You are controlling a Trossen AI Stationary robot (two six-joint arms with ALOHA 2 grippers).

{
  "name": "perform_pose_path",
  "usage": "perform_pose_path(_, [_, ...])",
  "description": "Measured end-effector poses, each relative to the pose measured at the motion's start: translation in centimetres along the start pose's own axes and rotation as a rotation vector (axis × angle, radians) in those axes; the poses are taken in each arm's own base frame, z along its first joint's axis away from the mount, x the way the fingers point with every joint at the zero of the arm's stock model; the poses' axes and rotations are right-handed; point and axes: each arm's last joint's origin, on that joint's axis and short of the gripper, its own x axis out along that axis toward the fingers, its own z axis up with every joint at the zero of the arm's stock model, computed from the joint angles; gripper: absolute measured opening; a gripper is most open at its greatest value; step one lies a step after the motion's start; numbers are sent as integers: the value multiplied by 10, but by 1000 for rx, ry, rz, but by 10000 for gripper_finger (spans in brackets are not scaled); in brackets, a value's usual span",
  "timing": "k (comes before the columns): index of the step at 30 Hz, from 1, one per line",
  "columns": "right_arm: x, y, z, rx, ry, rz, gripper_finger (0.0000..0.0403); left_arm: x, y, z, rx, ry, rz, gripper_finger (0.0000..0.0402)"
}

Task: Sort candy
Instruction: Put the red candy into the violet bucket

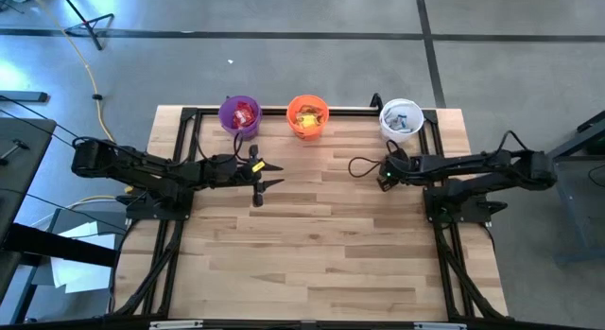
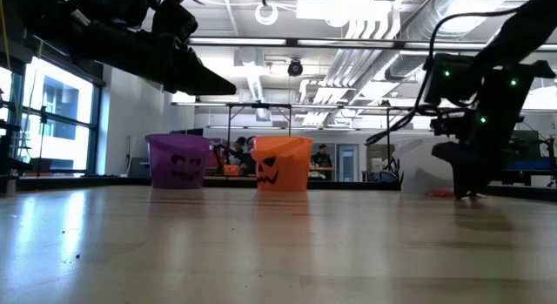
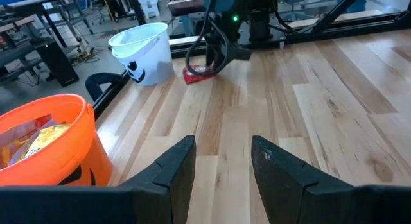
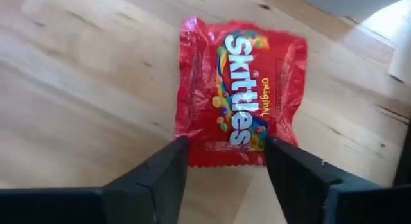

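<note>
The red crinkled foil Skittles packet (image 4: 241,92) lies flat on the wooden table (image 1: 321,245) near the white bucket (image 1: 401,119). We see the right gripper (image 4: 226,161) open, straddling its edge; the fingers may slide over the thin wrapper and pinch nothing. The left gripper (image 3: 221,161) waits open.

A red Skittles packet (image 4: 239,93) lies flat on the wooden table, label up, near the white bucket (image 3: 142,51).

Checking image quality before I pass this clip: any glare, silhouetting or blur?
Low view: both arms are dark silhouettes against bright ceiling lights; the near tabletop is blurred. Right wrist view: the red packet is sharp, with wrapper glare. High view: floor glare at left.
</note>
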Motion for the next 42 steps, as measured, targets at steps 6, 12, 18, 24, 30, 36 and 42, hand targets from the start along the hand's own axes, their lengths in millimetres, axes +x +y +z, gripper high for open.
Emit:
perform_pose_path(6, [9,-2,-6,28,-71,-6,213,0,0,0,-1,0,0,141])
perform_pose_path(12, [10,0,-7,2,-70,31,122,0,0,0,-6,-4,1,141])
perform_pose_path(18, [9,5,-6,-54,-82,80,9,-2,-5,3,-10,-15,-19,139])
perform_pose_path(24, [3,18,-10,-101,-104,199,18,-8,-5,10,-6,-54,-24,129])
perform_pose_path(30, [-6,33,-14,-174,-143,308,4,-15,-4,14,-7,-55,-24,122])
perform_pose_path(36, [-25,47,-12,-230,-168,335,12,-17,-3,14,-24,-39,-27,121])
perform_pose_path(42, [-35,53,-11,-195,-172,354,113,-17,-3,13,-32,-38,-27,121])
